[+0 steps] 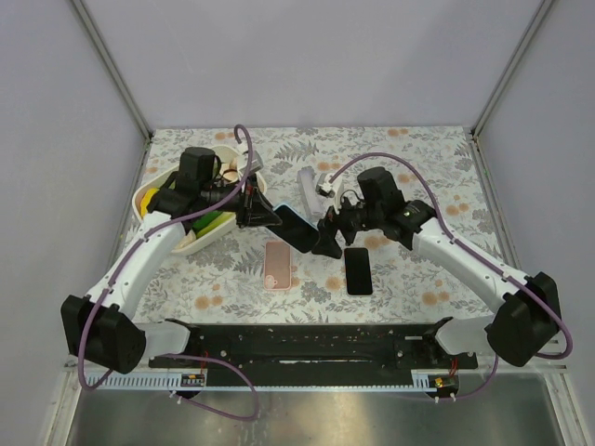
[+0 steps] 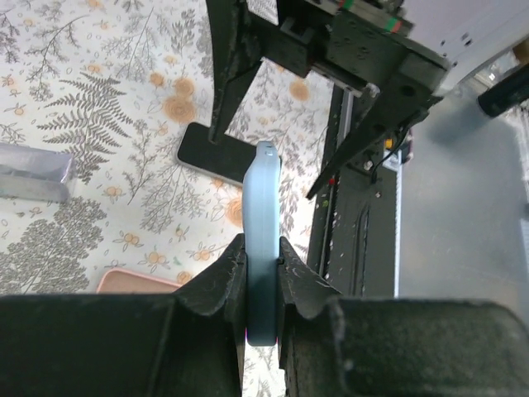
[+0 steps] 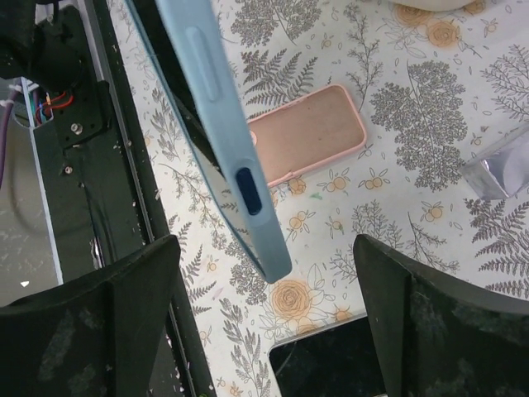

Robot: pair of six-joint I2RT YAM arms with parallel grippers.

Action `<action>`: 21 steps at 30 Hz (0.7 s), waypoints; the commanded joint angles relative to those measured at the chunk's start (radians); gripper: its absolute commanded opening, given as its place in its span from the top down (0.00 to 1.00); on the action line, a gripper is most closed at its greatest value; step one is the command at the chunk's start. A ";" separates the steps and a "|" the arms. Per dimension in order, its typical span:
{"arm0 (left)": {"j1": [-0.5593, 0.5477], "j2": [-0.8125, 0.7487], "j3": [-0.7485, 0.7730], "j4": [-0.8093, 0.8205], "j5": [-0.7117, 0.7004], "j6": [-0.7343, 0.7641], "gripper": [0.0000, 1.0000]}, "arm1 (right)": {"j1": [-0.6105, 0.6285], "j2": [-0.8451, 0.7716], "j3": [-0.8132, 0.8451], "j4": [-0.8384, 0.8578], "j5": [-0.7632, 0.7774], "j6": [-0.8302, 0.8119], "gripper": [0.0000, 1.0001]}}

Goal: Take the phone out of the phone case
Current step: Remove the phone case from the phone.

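Setting: robotics lab test cell. Plain grey panels (image 1: pixel 307 56) in aluminium framing (image 1: pixel 112 65) enclose a table under a floral cloth (image 1: pixel 418 153). The left arm (image 1: pixel 139 265) and right arm (image 1: pixel 465 260) mount on a black base rail (image 1: pixel 307 339), with purple cabling (image 1: pixel 381 155) exposed.

We see a slim light-blue rubbery phone case (image 2: pixel 260 198) clamped edge-on in the left pincer (image 2: pixel 263 256), raised and tilted above the bench (image 2: pixel 83 124), dark face upward.
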 commanded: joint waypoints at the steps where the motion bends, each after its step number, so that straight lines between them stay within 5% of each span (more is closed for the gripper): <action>1: 0.019 -0.092 -0.073 0.387 0.096 -0.274 1.00 | -0.047 -0.013 -0.025 0.162 -0.127 0.087 0.07; 8: 0.027 -0.091 -0.098 0.488 0.119 -0.377 1.00 | -0.057 0.016 -0.017 0.223 -0.256 0.141 0.19; 14: 0.025 -0.098 -0.138 0.530 0.111 -0.391 1.00 | -0.060 0.024 0.001 0.217 -0.319 0.140 0.53; 21: 0.025 -0.089 -0.112 0.467 0.123 -0.351 1.00 | -0.061 0.036 0.015 0.161 -0.302 0.100 0.55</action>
